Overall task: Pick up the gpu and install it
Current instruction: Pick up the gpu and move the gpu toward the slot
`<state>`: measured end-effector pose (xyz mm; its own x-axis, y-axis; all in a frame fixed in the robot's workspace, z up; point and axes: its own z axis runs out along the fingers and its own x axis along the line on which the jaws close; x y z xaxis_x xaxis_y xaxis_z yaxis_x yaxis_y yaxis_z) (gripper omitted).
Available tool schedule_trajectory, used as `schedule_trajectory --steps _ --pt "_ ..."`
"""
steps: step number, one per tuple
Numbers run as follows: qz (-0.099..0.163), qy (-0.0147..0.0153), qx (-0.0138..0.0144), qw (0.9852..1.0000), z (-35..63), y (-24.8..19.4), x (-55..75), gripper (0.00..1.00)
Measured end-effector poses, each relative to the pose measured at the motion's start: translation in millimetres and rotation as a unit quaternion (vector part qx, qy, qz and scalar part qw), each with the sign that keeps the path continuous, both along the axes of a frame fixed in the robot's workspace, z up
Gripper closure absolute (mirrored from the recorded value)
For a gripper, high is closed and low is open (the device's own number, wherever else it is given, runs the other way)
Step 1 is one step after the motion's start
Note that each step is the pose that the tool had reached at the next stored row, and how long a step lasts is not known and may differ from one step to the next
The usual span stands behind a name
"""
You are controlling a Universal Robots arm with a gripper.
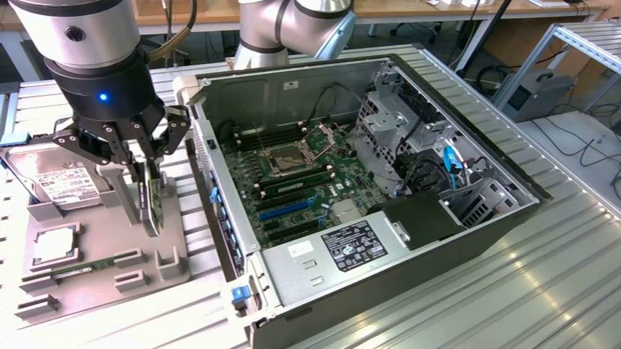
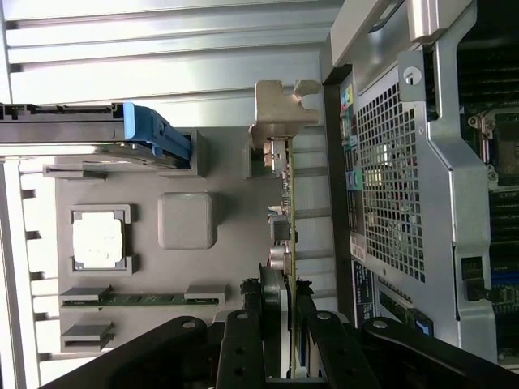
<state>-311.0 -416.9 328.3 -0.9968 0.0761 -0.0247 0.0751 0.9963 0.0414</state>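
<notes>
The gpu (image 1: 150, 206) is a thin dark card held on its edge, just over the grey holder tray (image 1: 92, 247) on the exterior view's left, beside the open computer case (image 1: 388, 182). My gripper (image 1: 142, 190) comes down on it from above, with one finger on each face of the card, shut on it. In the wrist view I see the gpu (image 2: 286, 212) edge-on, its silvery bracket (image 2: 280, 109) at the far end, and my gripper (image 2: 284, 306) clamping the near end. I cannot tell whether the card's lower edge still touches the tray.
On the tray (image 2: 243, 211) lie a hard drive (image 1: 58, 185) with a blue end (image 2: 154, 139), a processor chip (image 1: 54, 247) and a green memory stick (image 1: 83, 267). The case's perforated rear wall (image 2: 389, 186) stands close beside the card. The motherboard (image 1: 301, 182) lies open inside.
</notes>
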Motion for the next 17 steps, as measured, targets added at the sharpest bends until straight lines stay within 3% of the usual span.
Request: schedule_trajectory --steps 17 --pt "0.0 0.0 0.0 1.0 3.4 0.0 0.0 0.73"
